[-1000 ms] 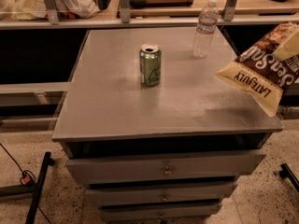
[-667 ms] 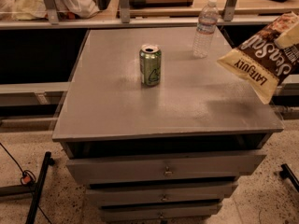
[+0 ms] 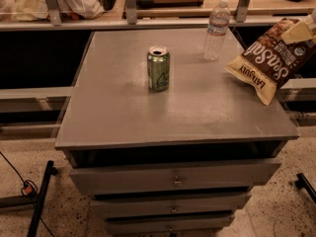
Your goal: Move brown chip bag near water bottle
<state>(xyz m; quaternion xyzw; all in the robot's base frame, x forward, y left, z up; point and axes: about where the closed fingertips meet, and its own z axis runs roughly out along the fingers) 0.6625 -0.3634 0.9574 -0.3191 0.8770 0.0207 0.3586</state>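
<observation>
The brown chip bag (image 3: 269, 58) hangs tilted in the air over the cabinet's right edge, tan "LATE JULY" band lowest, just above the surface. My gripper (image 3: 302, 29) shows as a pale shape at the right edge of the camera view, shut on the bag's upper end. The water bottle (image 3: 216, 29), clear with a white cap, stands upright at the back right of the top, a short way left of and behind the bag.
A green can (image 3: 158, 68) stands upright near the middle of the grey cabinet top (image 3: 148, 112). Drawers (image 3: 173, 180) are below the front edge. A shelf with metal posts (image 3: 131, 4) and clutter runs behind. Cables and a stand leg (image 3: 39, 196) lie on the floor at left.
The bag has shifted back, closer to the bottle, still held by the gripper. The can and bottle have not moved.
</observation>
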